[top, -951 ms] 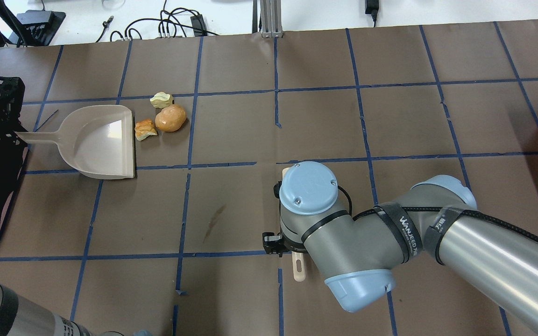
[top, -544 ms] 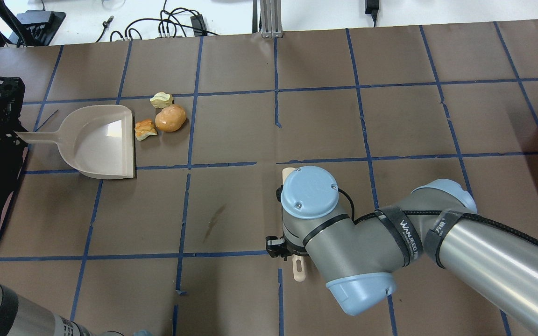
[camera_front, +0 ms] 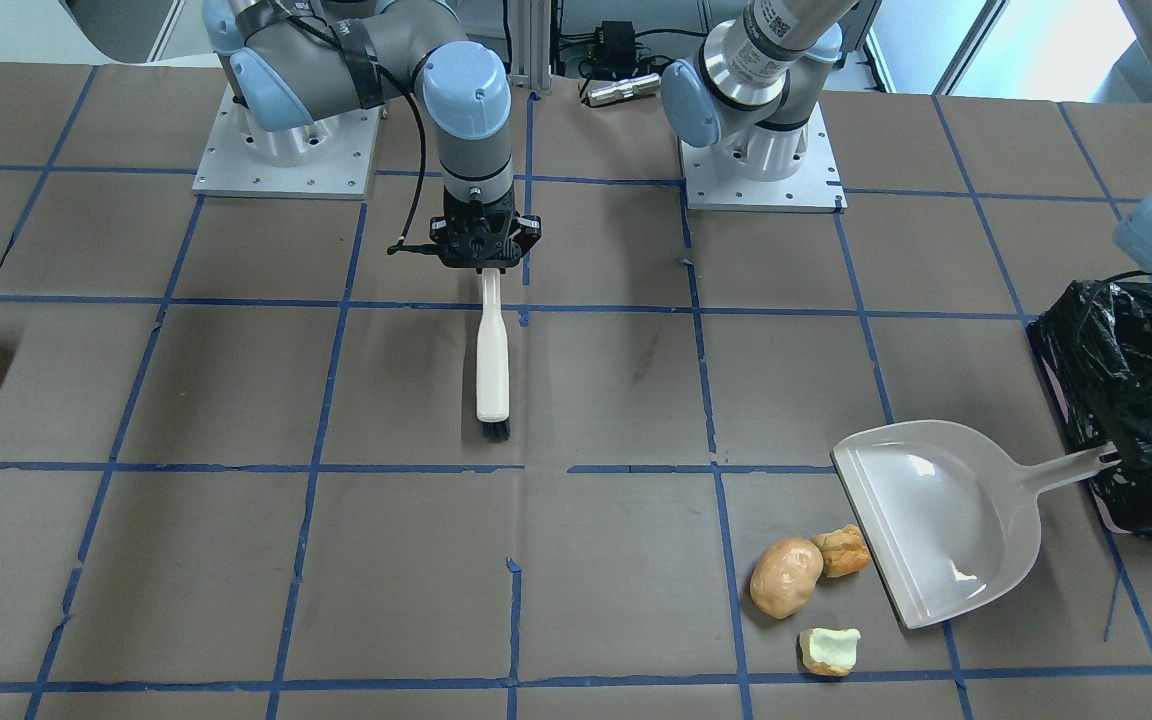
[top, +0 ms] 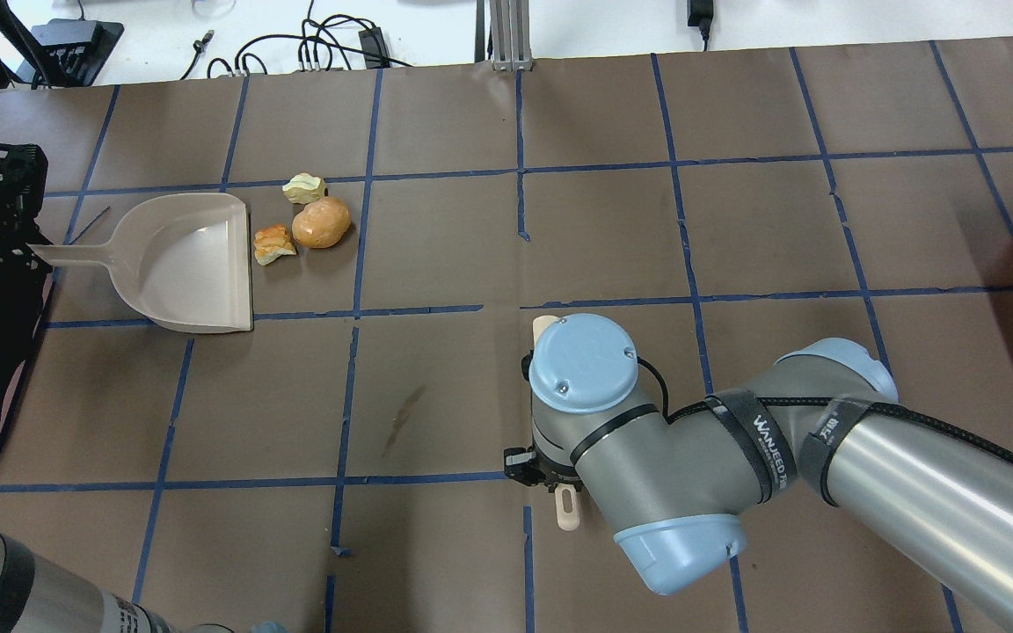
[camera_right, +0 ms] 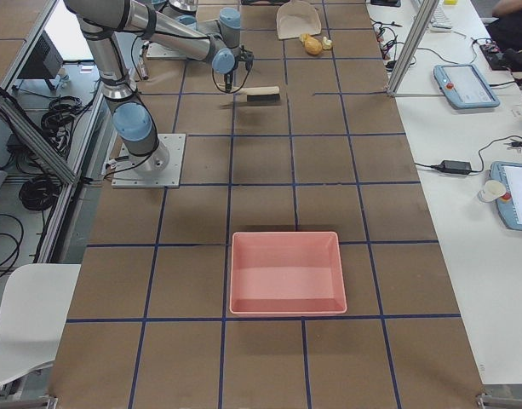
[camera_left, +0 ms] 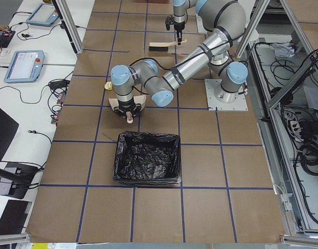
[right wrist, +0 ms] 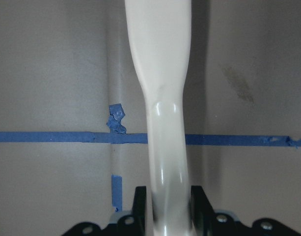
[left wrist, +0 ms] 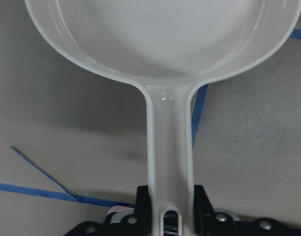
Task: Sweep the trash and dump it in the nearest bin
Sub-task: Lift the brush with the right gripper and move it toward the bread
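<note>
Left jaws grip the dustpan, 3 scraps at its lip; right jaws grip the brush.

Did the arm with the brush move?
Yes. The right arm's wrist cap slid slightly toward the robot, off the blue tape line it overlapped earlier.

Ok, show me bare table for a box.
Free: the wide stretch between the brush and the dustpan, and between the brush and the pink tray. Crowded: the dustpan's mouth, where three scraps lie, and the black-lined bin by its handle.
</note>
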Motion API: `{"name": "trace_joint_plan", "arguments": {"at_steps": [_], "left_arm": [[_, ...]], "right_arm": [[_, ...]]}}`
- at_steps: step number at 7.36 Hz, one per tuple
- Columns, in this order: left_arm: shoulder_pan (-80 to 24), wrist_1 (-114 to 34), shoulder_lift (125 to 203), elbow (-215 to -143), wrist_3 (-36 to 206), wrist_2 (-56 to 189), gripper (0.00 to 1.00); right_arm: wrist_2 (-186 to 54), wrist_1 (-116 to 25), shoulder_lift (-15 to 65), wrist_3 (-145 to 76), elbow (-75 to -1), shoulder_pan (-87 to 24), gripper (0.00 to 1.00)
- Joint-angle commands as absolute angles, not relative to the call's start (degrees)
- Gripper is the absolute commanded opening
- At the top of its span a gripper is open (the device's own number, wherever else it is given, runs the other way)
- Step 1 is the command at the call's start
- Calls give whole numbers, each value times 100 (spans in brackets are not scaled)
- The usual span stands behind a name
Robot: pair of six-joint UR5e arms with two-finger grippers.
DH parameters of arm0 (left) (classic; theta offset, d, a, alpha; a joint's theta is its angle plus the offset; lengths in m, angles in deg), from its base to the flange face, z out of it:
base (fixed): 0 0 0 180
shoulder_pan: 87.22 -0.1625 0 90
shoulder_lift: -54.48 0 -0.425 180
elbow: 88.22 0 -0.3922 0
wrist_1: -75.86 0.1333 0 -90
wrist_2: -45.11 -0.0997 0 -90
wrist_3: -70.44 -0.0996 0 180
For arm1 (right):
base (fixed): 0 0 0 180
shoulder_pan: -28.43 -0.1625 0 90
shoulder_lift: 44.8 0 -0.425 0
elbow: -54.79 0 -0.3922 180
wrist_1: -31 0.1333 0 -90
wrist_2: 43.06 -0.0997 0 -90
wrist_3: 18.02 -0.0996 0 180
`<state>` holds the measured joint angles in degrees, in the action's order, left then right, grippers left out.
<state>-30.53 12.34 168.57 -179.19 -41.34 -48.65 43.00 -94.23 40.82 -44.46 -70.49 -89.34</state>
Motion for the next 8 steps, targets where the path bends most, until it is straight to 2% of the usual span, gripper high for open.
{"name": "trace_joint_plan", "arguments": {"at_steps": [1,2,6,8], "left_arm": [[-3036,1249,16856,-17954,-4109,-4700,1],[-3035,1258,16874,-17954,-4066,-4604,1],[-3035,1258,16918,-17972,-3995,-4471,1],[-3035,1389,17041,-17963,-3960,-4506,1]], "right_arm": [[4307,-9485,4089,-4404,-6967,-8925,24],[4273,-9494,4028,-4369,-6671,-8917,22],[4228,-9450,2800,-4369,-4756,-8925,21],[4220,-8770,1870,-4439,-3284,-8925,21]]}}
